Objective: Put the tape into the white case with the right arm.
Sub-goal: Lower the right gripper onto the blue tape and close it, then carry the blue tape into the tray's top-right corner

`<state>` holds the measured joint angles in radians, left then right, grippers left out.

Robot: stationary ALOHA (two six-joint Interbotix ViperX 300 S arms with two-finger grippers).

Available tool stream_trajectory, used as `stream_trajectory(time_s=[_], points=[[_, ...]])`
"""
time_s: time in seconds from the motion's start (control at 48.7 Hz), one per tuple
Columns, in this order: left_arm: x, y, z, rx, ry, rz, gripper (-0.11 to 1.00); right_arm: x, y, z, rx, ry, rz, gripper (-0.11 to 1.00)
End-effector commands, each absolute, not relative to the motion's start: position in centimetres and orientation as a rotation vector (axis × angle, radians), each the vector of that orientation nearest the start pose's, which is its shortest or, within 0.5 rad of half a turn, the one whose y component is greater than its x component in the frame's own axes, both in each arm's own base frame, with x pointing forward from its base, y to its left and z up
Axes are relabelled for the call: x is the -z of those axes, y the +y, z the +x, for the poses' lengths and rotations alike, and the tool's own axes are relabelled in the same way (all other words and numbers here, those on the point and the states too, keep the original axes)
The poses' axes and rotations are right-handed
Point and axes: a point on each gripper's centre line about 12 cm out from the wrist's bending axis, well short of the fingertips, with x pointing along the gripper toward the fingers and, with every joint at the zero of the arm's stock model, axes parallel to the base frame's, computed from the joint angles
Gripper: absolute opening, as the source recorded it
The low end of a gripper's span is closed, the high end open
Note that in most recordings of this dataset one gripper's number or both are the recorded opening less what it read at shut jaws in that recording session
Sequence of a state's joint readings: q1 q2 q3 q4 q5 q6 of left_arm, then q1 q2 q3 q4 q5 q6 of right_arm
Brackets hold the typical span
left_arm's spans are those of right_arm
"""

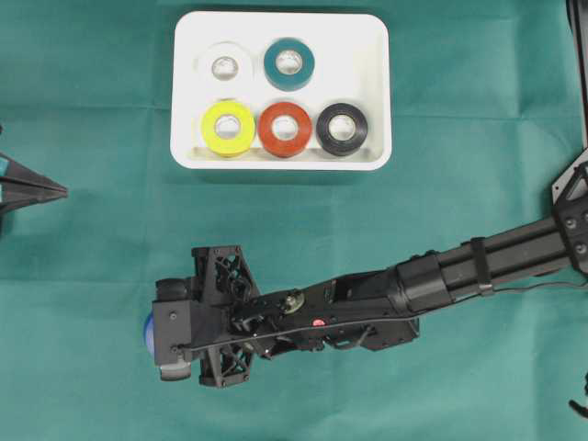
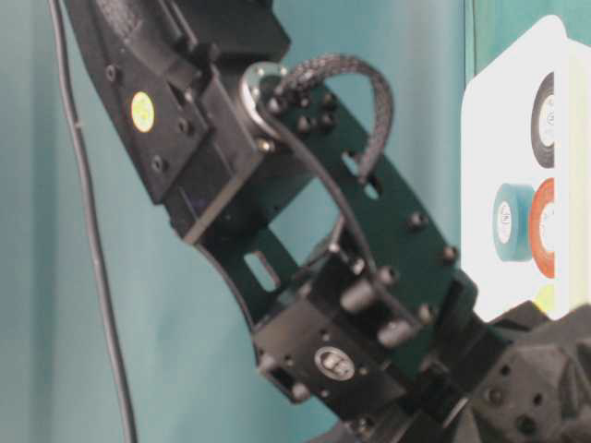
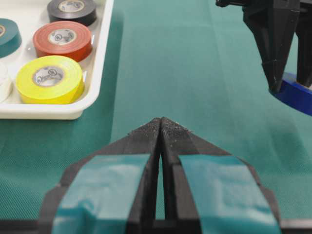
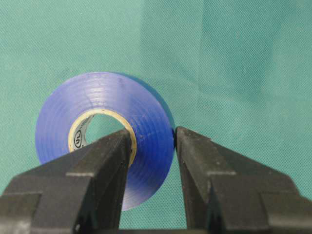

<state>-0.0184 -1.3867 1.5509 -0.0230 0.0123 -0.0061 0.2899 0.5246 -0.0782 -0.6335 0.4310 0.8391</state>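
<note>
Teal cloth tabletop (image 1: pixel 92 276), late grasp stage. Blue tape roll (image 4: pixel 105 131) held above the cloth, well apart from the white case (image 1: pixel 372 92), not yet delivered; transfer and release remaining. Roll wall pinched by the right gripper (image 4: pixel 153 146): one finger inside the core, the other against the outer face. Case already holding five rolls, upper right corner free. Left gripper (image 3: pixel 161 127) closed, empty, idle at the table edge.

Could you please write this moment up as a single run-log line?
right gripper: shut on blue tape, one finger through core | left gripper: shut, idle | white case: five rolls inside
</note>
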Motion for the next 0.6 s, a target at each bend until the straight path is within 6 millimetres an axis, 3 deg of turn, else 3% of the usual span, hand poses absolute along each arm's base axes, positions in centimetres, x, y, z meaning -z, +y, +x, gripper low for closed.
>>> stream_trajectory(time_s=[0.0,0.247,0.575], points=[[-17.6,-0.2,13.0,0.014,0.166,-0.029,0.0,-18.6,11.8,54.0,0.07,0.695,0.049,0.02],[-17.5,-0.2,12.9,0.014,0.167,-0.029,0.0,-20.6,7.2,54.5,0.151,0.658,0.035,0.02],[-17.5,-0.2,12.9,0.015,0.167,-0.028,0.0,-21.1,-2.8,54.6,0.341,0.662,0.076,0.02]])
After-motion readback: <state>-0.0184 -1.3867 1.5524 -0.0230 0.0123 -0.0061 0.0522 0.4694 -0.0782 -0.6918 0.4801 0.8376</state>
